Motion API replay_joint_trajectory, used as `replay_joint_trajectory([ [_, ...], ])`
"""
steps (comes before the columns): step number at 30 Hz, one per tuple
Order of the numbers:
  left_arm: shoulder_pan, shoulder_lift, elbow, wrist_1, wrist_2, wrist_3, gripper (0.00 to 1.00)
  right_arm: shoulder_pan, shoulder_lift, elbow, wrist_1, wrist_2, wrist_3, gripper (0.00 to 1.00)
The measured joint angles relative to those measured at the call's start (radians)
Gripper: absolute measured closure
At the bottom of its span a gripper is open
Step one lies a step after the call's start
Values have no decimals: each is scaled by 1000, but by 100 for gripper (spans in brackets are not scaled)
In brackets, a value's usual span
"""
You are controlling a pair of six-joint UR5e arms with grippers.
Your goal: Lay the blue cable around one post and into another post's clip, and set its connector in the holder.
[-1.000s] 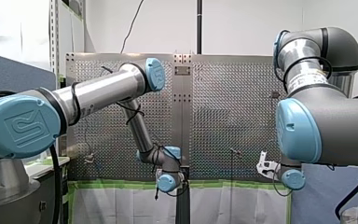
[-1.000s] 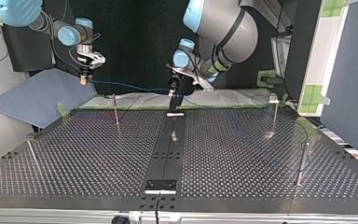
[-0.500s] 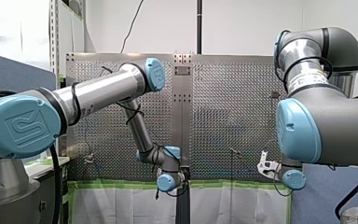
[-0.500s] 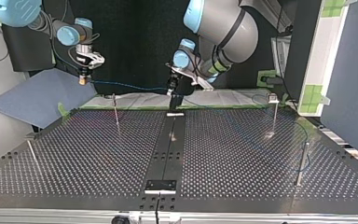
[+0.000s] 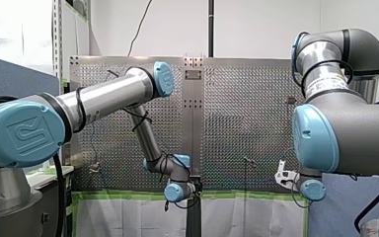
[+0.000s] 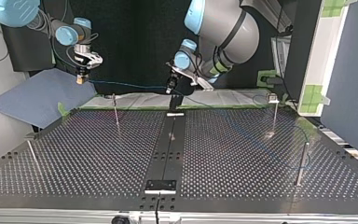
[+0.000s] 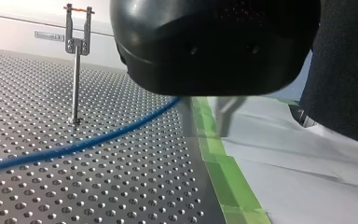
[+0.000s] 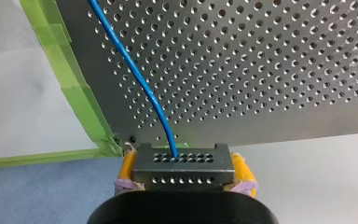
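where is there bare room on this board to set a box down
Bare patch, top view's left: the table between the thin post, the edge post and the centre strip. Crowded: the back edge, where the blue cable spans from the connector in my right gripper to my left gripper, and the other half, where it loops to the corner post.

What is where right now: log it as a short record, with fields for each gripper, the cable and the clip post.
Right gripper: shut on the connector, yellow pads showing; raised past the table's far edge, at the top view's left.
Left gripper: above the far edge near the middle; the cable reaches it; its hold is unclear.
Blue cable: strung in the air between the grippers, then lying on the table toward the top view's right.
Clip post: the cable passes beside it, not in its clip.
Progress: connector held in the air, not set down.
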Motion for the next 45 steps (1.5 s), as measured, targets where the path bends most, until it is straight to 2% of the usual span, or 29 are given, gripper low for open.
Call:
replay_joint_trajectory([
  [2, 3, 0, 0, -1, 8, -1, 93, -1, 0, 0, 1, 2, -2, 100],
  [9, 8, 0, 0, -2, 30, -10, 93, -2, 1, 0, 1, 4, -5, 100],
  [21, 10, 0, 0, -2, 35, -21, 93, -1, 2, 0, 2, 4, -7, 100],
  [25, 7, 0, 1, -2, 20, -21, 93, -1, 2, 0, 1, 4, -7, 100],
  [37, -25, 0, 1, 1, -62, -32, 93, 2, 2, -11, 14, 3, -7, 100],
  [38, -29, 0, 1, 0, -66, -35, 82, 2, 2, -13, 16, 3, -7, 100],
  [39, -31, 0, 1, -1, -70, -37, 82, 2, 2, -15, 18, 3, -7, 100],
  [41, -38, 0, 1, -6, -81, -45, 73, 2, 2, -22, 22, 3, -6, 100],
  [42, -43, 0, 1, -10, -88, -50, 73, 2, 2, -26, 25, 4, -6, 100],
  [44, -60, 1, 1, -15, -105, -62, 65, 2, 2, -36, 35, 4, -6, 100],
  [45, -68, 1, 1, -16, -113, -67, 65, 1, 2, -41, 40, 4, -6, 100],
])
